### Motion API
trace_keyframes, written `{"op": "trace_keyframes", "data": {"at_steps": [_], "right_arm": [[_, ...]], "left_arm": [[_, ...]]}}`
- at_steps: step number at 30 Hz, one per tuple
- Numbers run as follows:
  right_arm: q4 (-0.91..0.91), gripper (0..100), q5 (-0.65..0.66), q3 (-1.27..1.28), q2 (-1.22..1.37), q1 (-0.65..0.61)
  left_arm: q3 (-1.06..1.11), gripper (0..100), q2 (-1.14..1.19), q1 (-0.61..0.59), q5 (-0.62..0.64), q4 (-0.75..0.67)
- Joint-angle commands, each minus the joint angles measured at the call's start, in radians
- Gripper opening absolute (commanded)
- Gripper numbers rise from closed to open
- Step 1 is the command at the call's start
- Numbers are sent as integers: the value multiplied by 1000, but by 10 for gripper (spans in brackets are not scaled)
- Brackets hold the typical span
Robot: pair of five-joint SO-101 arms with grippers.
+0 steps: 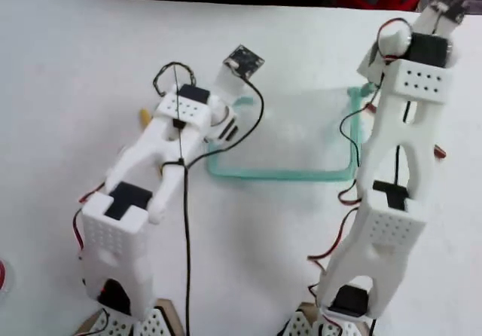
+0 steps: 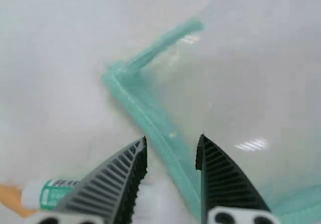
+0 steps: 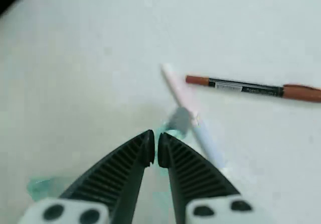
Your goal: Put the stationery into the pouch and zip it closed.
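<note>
Left claw [image 2: 171,142], open and empty with the pouch [image 2: 145,114] rim between its jaws, could slip off that slick film; right claw [image 3: 155,137] nearly closed, hold unclear.

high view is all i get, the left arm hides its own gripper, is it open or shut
Observer: Open. The left gripper sits low over the pouch, and the teal edge runs between its jaws, not pinched.
Operator: any stationery near it
Observer: A glue stick with a green label lies on the table beside that gripper, outside the pouch.
Operator: and the right side
Observer: The right gripper is shut at a teal corner of the pouch, with a black pen and a pale pen lying on the table just beyond it.
</note>
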Motion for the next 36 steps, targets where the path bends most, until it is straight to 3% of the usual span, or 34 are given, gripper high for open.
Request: {"op": "trace_keyframes", "data": {"at_steps": [1,8,13,17,22,24,36], "right_arm": [[18,18,52,-86,-160,8],[19,18,133,-68,-387,-16],[-15,21,140,206,-360,-42],[-134,53,20,394,-252,-30],[-202,286,-196,413,-114,24],[-225,331,-261,413,-68,38],[-375,326,-356,413,139,48]], "left_arm": [[-66,200,-10,31,-3,94],[-192,221,-8,50,3,265],[-192,221,-8,28,3,264],[-189,221,-1,2,8,219],[-150,222,-1,-25,44,166],[-135,225,-1,-28,44,152],[-129,225,1,-27,44,137]]}}
